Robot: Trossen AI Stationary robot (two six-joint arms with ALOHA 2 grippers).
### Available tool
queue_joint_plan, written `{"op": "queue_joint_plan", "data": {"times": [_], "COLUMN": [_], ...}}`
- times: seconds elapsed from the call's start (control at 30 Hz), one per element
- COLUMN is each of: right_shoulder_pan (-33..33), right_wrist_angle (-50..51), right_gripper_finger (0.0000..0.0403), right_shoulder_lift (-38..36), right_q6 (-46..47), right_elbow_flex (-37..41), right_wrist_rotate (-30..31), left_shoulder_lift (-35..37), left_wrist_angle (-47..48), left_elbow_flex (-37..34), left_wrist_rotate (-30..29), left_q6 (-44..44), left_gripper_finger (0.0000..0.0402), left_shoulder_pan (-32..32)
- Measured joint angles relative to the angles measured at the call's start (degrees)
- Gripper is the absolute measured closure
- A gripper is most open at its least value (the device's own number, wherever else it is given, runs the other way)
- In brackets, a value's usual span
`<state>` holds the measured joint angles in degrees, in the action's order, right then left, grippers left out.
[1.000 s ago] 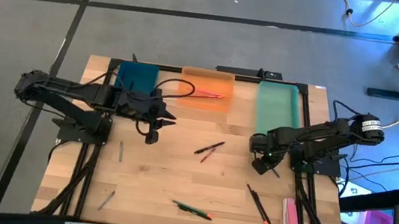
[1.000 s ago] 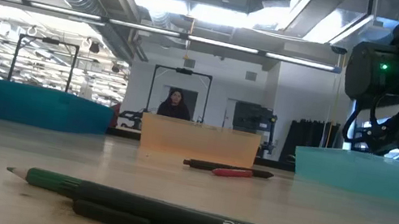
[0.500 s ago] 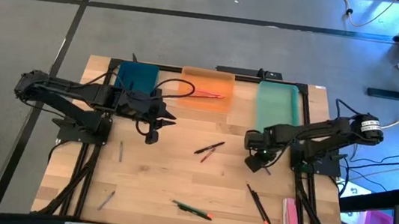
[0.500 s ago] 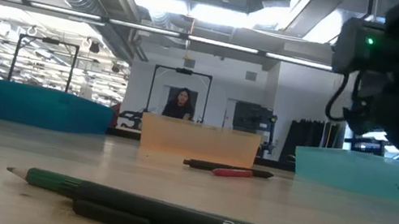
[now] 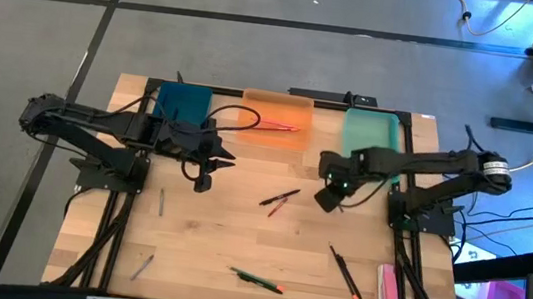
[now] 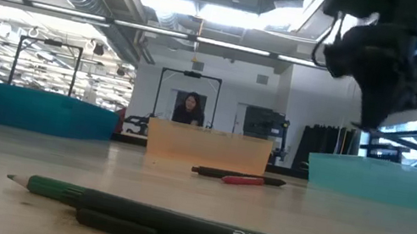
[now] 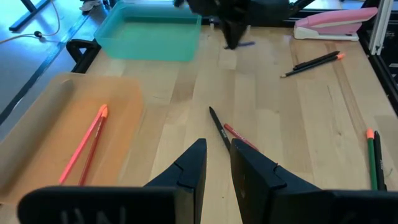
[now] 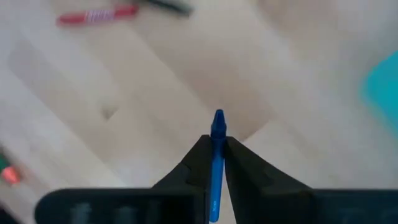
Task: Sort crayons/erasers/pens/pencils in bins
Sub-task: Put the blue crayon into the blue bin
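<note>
My right gripper [image 5: 326,198] hangs above the table's middle right, before the mint green bin [image 5: 370,141], shut on a short blue stick [image 8: 216,165]. My left gripper [image 5: 205,176] waits near the teal-blue bin [image 5: 183,105], slightly open with nothing between its fingers [image 7: 199,162]. The orange bin [image 5: 276,120] holds red sticks [image 7: 84,146]. A black stick [image 7: 219,129] and a red one [image 7: 241,138] lie side by side on the table's middle. Other sticks lie flat: a grey one [image 5: 161,201], another grey one [image 5: 141,266], a green one [image 5: 257,280], and a black orange-tipped one [image 5: 345,272]. My right gripper pinches the blue stick's shaft [image 8: 217,149] between its two fingers. The fingers come from above, pointing steeply down. One pointed end [image 8: 218,118] pokes out past the fingertips. The stick is lifted clear of the table.
A pink stapler-like thing [image 5: 387,294] lies at the table's near right corner. Bare wood lies between the scattered sticks in the table's middle. A person [image 6: 189,108] sits far behind the table in the room.
My right gripper has risen from the table by the mint bin's near end and gone toward the table's left and a little toward its far edge, tipping more steeply down. Its fingers stay shut.
</note>
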<state>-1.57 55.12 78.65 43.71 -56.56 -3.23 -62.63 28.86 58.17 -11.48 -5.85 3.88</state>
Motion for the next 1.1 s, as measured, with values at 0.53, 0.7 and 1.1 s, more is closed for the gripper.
{"op": "queue_joint_plan", "data": {"times": [0.53,0.7,1.1], "right_shoulder_pan": [-24.4,-31.2,-41.5], "right_wrist_angle": [7.6,7.6,7.1], "right_gripper_finger": [0.0362,0.0362,0.0362], "right_shoulder_lift": [-0.1,0.0,7.4], "right_q6": [-20.4,-20.4,-26.7], "right_elbow_flex": [-7.8,-7.8,-7.7], "right_wrist_rotate": [10.8,11.2,11.2], "left_shoulder_lift": [0.0,0.0,0.0], "left_wrist_angle": [0.0,0.0,0.0], "left_elbow_flex": [0.0,0.0,0.0], "left_wrist_rotate": [-5.1,-6.0,-6.1], "left_q6": [0.0,0.0,0.0], "left_gripper_finger": [0.0337,0.0337,0.0337], "left_shoulder_pan": [0.0,0.0,0.0]}}
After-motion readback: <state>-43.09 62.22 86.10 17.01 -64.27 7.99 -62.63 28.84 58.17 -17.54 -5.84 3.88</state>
